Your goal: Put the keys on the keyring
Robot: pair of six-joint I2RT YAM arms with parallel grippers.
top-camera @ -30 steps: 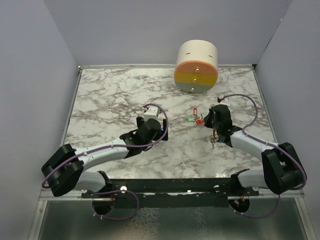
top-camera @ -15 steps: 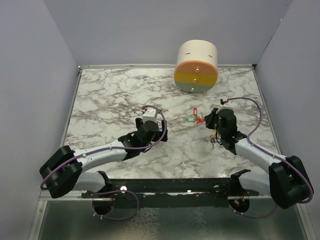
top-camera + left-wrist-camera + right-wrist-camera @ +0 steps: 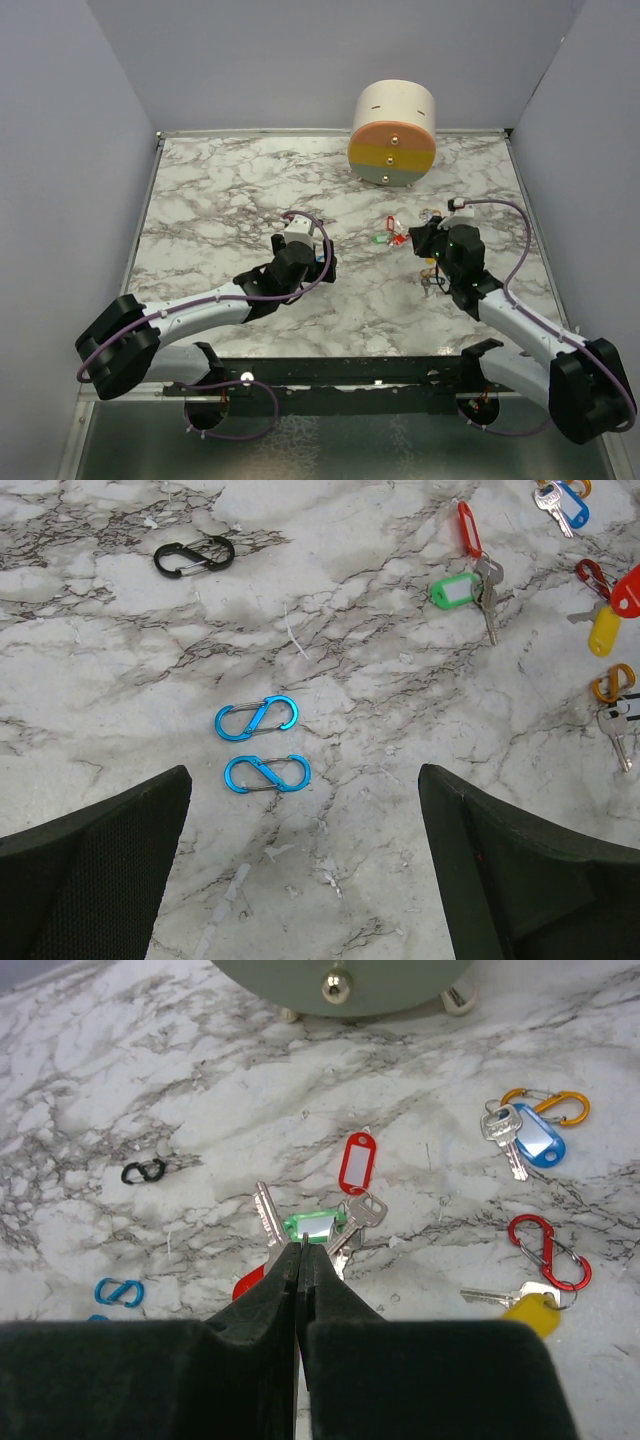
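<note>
Most of the keys (image 3: 362,1210) lie flat on the marble table (image 3: 220,200), just on the near side of the round drawer box (image 3: 393,133). A green-tagged bunch (image 3: 318,1225) sits straight out from the box, with a blue-tagged key (image 3: 530,1142) and a yellow-tagged one (image 3: 528,1310) toward its right side. The right gripper (image 3: 300,1260) hovers over the green bunch with its fingers pressed fully together. A key is clamped between them, and its red tag (image 3: 247,1282) peeks from beneath. The left gripper (image 3: 305,820), nearer and well left of the box above two blue S-clips (image 3: 257,720), is spread wide and empty. The keys look light, thin and stiff, and are likely slippery on smooth stone. The thicker plastic tag probably offers the surest pinch, and it leaves the hole free.
</note>
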